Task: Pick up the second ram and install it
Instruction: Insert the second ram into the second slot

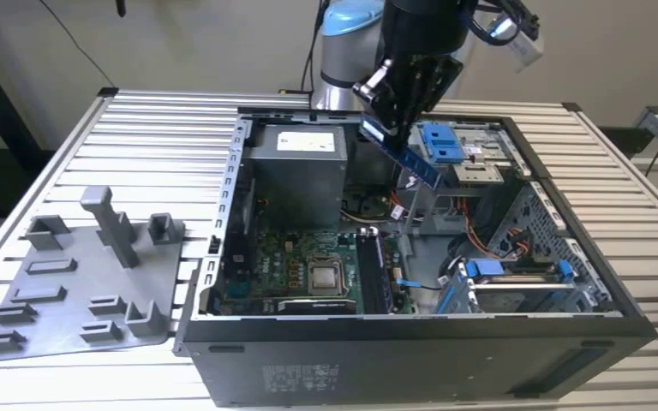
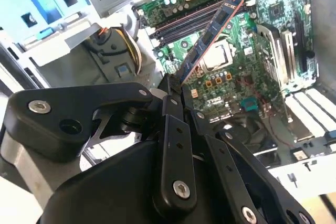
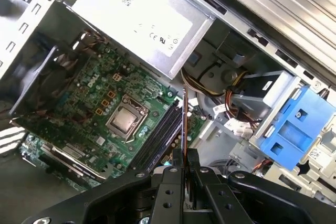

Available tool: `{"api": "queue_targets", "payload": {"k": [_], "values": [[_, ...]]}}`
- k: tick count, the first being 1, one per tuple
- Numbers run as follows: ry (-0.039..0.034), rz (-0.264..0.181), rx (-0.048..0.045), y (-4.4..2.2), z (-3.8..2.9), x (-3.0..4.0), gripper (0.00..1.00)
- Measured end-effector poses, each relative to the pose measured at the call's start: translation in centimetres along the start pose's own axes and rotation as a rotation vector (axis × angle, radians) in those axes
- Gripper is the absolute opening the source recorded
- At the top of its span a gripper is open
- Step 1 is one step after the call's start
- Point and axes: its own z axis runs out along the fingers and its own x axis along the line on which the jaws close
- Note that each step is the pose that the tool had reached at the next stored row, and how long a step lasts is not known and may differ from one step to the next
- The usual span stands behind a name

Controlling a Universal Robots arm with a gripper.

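Above one open computer case [image 1: 421, 342], one end effector [image 1: 389, 128] grips one ram [image 1: 417, 164].

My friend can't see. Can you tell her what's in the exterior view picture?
The gripper holds the second ram tilted above the open computer case. A grey fixture plate lies on the slatted table at the exterior view's left.

Slatted table [image 1: 158, 128] bears a computer case [image 1: 421, 364] and grey plate [image 1: 68, 287].
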Motion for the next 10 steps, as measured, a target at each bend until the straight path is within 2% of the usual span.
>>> {"api": "queue_targets", "payload": {"k": [10], "values": [[-0.0063, 0.164, 0.0052, 0.00, 0.04, 0.00, 0.14]]}}
